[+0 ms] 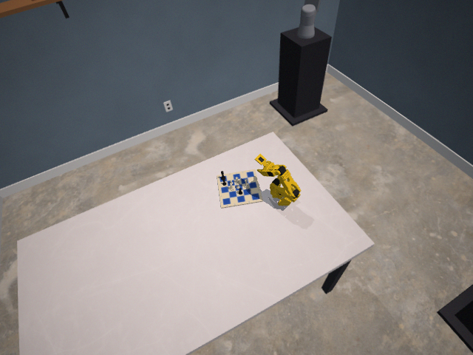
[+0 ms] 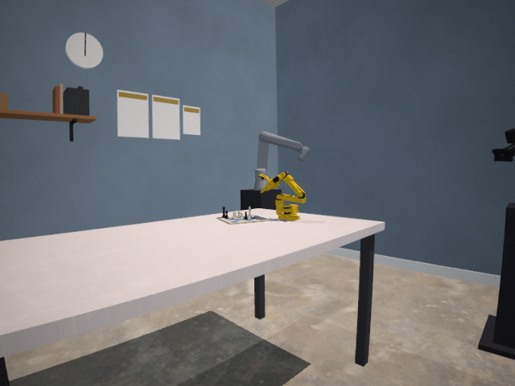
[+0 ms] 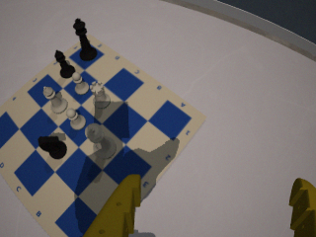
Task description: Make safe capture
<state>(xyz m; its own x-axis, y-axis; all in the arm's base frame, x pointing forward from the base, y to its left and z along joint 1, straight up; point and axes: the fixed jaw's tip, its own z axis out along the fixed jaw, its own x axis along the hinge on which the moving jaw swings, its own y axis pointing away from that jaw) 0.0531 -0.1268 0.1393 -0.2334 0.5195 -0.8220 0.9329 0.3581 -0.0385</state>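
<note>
The chessboard (image 1: pixel 233 200) (image 3: pixel 197 118) has blue and cream squares. In the wrist view the black king (image 3: pixel 86 46) stands near its far corner, with a smaller black piece (image 3: pixel 65 68) beside it. Two white pawns (image 3: pixel 80 85) (image 3: pixel 76 119), a white bishop-like piece (image 3: pixel 56 101) and a white piece with a notched crown (image 3: pixel 101 97) stand around the middle. A dark knight-like piece (image 3: pixel 57 148) stands left of a tall pale piece (image 3: pixel 103 144) in shadow. My gripper (image 1: pixel 258 165) (image 2: pixel 261 183) (image 3: pixel 216 197) is open and empty, raised above the board's near side.
The arm's base (image 1: pixel 283 197) (image 2: pixel 287 212) stands on the white table (image 1: pixel 152 267) (image 2: pixel 187 253), beside the board. The arm's shadow falls across part of the board. The table's back edge lies beyond the board.
</note>
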